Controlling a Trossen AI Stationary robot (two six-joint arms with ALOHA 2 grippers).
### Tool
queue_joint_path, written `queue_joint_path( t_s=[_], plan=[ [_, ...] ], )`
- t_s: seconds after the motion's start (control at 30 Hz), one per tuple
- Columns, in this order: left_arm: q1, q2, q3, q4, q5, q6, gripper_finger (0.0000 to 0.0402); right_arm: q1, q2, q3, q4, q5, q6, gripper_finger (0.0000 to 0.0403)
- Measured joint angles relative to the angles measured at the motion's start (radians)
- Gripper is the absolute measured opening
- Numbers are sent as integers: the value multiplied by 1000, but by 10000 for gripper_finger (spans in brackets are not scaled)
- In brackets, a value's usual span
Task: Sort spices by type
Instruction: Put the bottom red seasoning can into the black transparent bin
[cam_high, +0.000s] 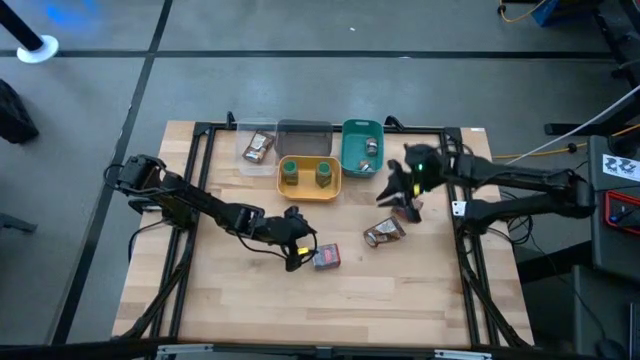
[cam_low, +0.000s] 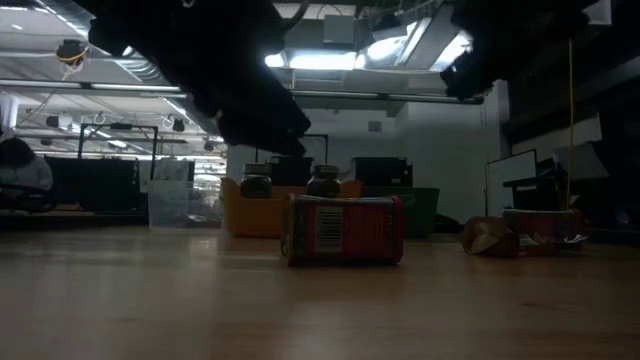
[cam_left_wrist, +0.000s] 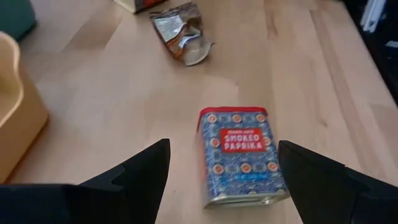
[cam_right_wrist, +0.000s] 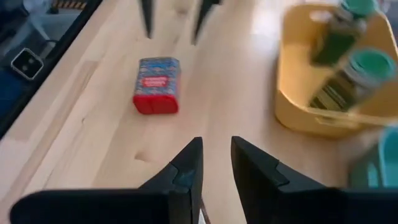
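A red and blue paprika box (cam_left_wrist: 241, 158) lies flat on the table (cam_high: 400, 290), also seen in the high view (cam_high: 327, 258) and the low view (cam_low: 343, 230). My left gripper (cam_left_wrist: 222, 144) is open just short of it, fingers spread wider than the box, touching nothing. A brown crinkly packet (cam_high: 384, 232) lies to its right, with a second red box (cam_high: 412, 210) beyond. My right gripper (cam_high: 398, 192) hovers above that spot, open with a narrow gap (cam_right_wrist: 216, 142) and empty. Two green-capped jars (cam_high: 306, 172) stand in the yellow tray (cam_high: 308, 190).
Along the far side sit a clear tray (cam_high: 250, 135) holding a brown packet (cam_high: 258, 148), a grey tray (cam_high: 303, 133) and a teal tray (cam_high: 350, 158) with small tins (cam_high: 369, 148). The near half of the table shows bare wood. A black frame (cam_high: 190, 200) borders the table.
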Motion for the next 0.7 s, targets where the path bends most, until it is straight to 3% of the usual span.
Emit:
queue_joint_path(
  t_s=[0.2,0.4,0.7],
  plan=[
    [-14,10,0,-7,-21,-13,281,207,19,0,79,153,93,83],
    [-42,77,0,5,-46,-1,281,367,129,0,159,289,108,83],
    [-47,142,0,30,-92,-59,265,445,387,1,360,416,99,83]
  ],
)
